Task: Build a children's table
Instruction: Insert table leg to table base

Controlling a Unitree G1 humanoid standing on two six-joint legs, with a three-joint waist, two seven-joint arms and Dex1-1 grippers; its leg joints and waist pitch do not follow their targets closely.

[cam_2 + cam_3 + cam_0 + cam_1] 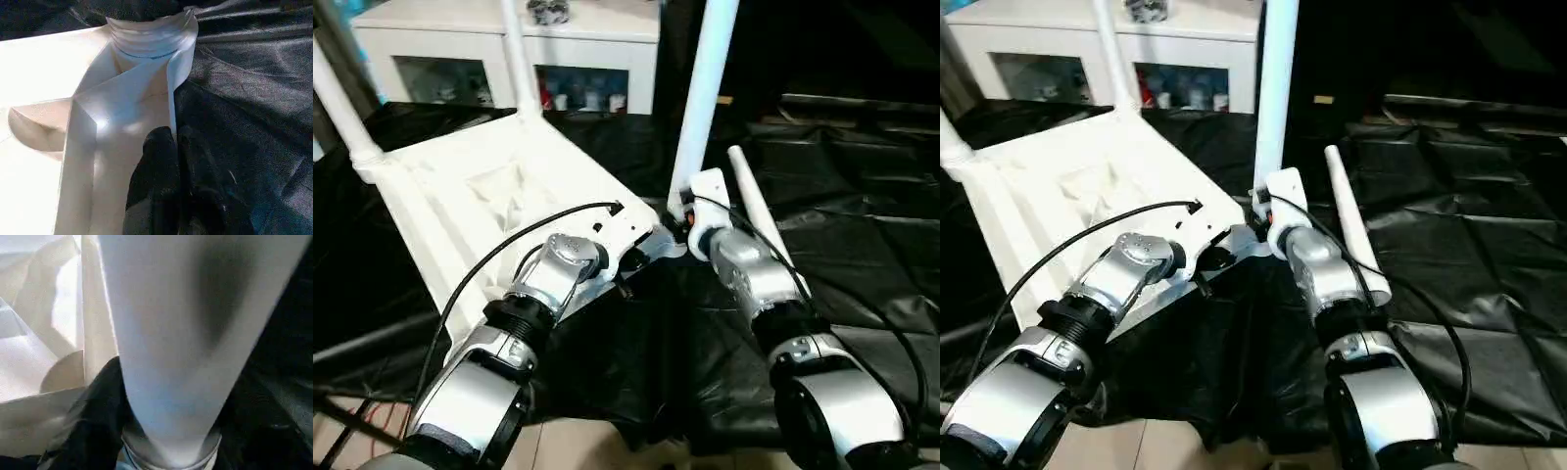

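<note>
The white ribbed plastic tabletop (499, 196) lies upside down on the black-draped bench (862, 245); the left end effector (168, 147) pinches its near rim, fingers together. The right end effector (161, 431) sits around the base of the upright white tapered leg (705, 88), though whether it grips I cannot tell. Light, stiff, slick plastic: hold legs low, near the socket.

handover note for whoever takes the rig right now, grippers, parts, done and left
Left gripper: shut on the tabletop's rim beside the near corner socket, steadying it.
Right gripper: at the base of the upright leg in that near corner; whether its jaws grip cannot be told.
Tabletop: underside up on the black sheet, tilted.
Done: two far legs stand in their sockets; a third stands at the near corner.
Left: check that third leg is seated, then fit the spare leg lying on the sheet.
</note>
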